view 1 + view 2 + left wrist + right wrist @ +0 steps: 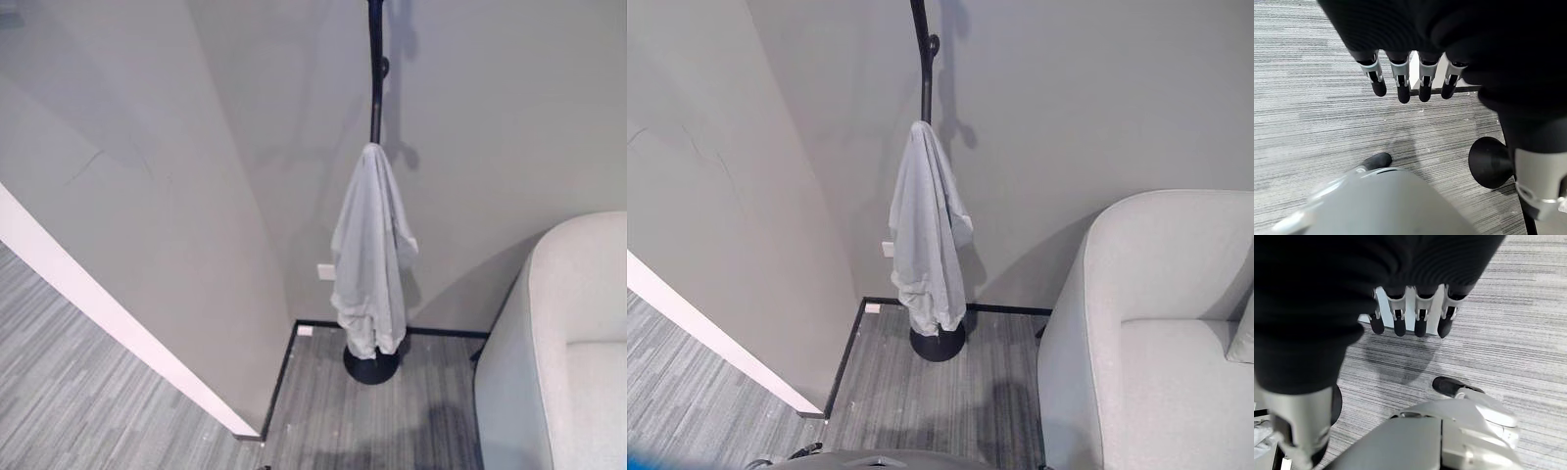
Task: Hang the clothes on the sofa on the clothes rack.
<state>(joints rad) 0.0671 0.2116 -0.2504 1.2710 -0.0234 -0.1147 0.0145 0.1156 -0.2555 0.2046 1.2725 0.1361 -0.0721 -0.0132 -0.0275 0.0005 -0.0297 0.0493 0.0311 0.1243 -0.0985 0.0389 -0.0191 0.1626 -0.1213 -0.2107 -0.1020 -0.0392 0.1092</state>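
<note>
A pale grey garment hangs from a hook of the black clothes rack, draping down almost to the rack's round base in the room's corner. The same garment appears on the rack in the right eye view. A light grey sofa stands to the right of the rack; its seat carries no clothing that I can see. My left hand hangs over the carpet with straight fingers, holding nothing. My right hand likewise hangs open above the carpet.
A grey wall with a white end face juts out on the left, ending in a corner near the rack. A cushion edge shows at the sofa's far right. Grey striped carpet lies between me and the rack.
</note>
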